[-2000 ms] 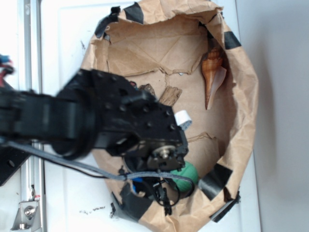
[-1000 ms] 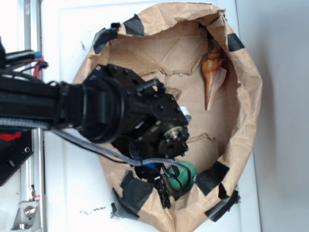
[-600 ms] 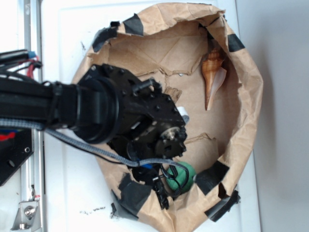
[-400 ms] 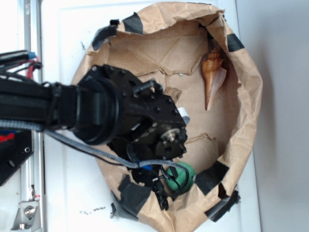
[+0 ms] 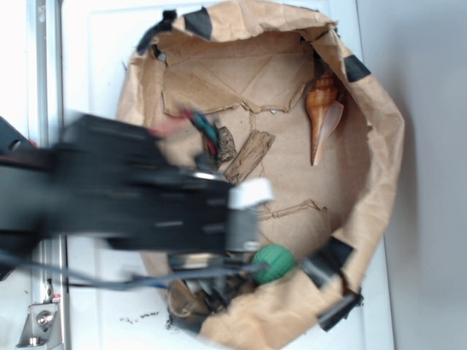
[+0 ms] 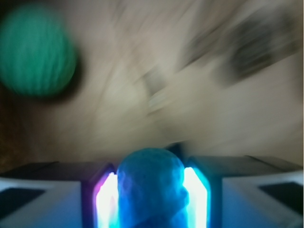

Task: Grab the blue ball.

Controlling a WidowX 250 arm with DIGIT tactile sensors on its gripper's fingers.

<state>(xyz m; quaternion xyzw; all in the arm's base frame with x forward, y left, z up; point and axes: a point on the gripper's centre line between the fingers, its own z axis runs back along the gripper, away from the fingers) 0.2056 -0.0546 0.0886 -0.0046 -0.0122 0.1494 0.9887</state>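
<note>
Between the fingers of our gripper (image 6: 151,199), in the wrist view, sits the blue ball (image 6: 151,183), with a lit pad pressed against each side of it. So we read the jaws as clamped on the ball. Both views are smeared with motion blur, and in the exterior view the arm (image 5: 139,204) is a dark streak over the left side of the paper bag (image 5: 379,182). The ball itself does not show there.

The green ball (image 5: 275,263) lies close beside the gripper, on the bag floor near the lower rim. The shell (image 5: 319,117) rests against the far wall, and bits of bark (image 5: 248,154) lie mid-floor.

Our worry is the grip. The ball is round and, as far as the blur lets us judge, held only at its two sides, so a quick swing could roll it out of the pads. The bag walls stand high and crumpled; a low exit path could catch the rim and knock the ball loose, or drag the bag along.
</note>
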